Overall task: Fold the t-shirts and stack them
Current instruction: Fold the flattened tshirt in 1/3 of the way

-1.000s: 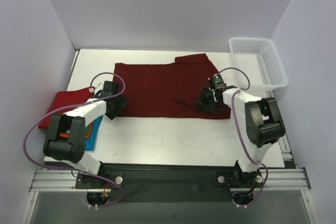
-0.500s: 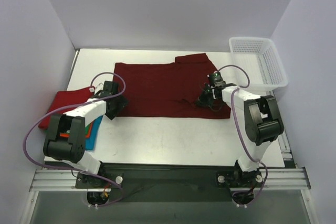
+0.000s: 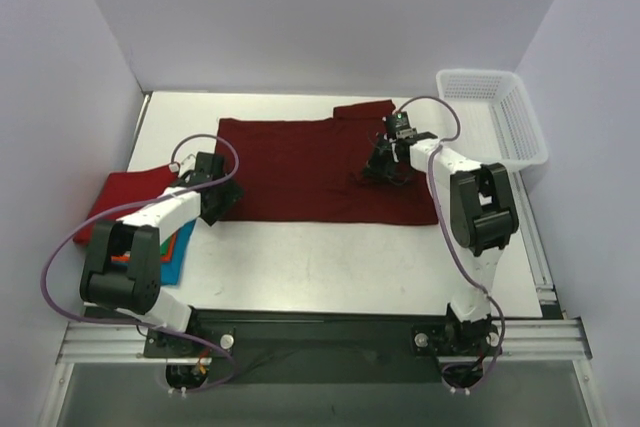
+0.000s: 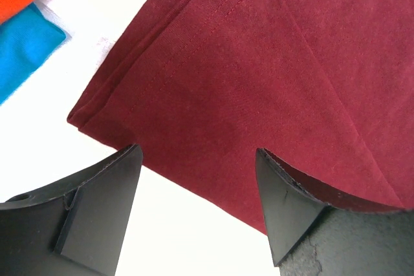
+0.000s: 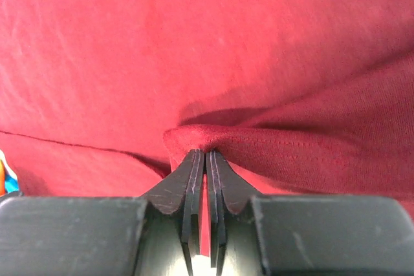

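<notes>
Right wrist view alone shows right fingers (image 5: 191, 189) pinching maroon t-shirt (image 5: 194, 50) — left fingers (image 4: 97, 211) spread wide.

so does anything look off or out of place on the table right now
Only minor things: the maroon t-shirt is bunched into a ridge near its right side where the right gripper pinches it, and the red shirt at the left seems to overhang the table edge.

Shirt stack (image 3: 118, 197) partly behind left arm (image 3: 158, 213); lower layers likely hidden.
</notes>
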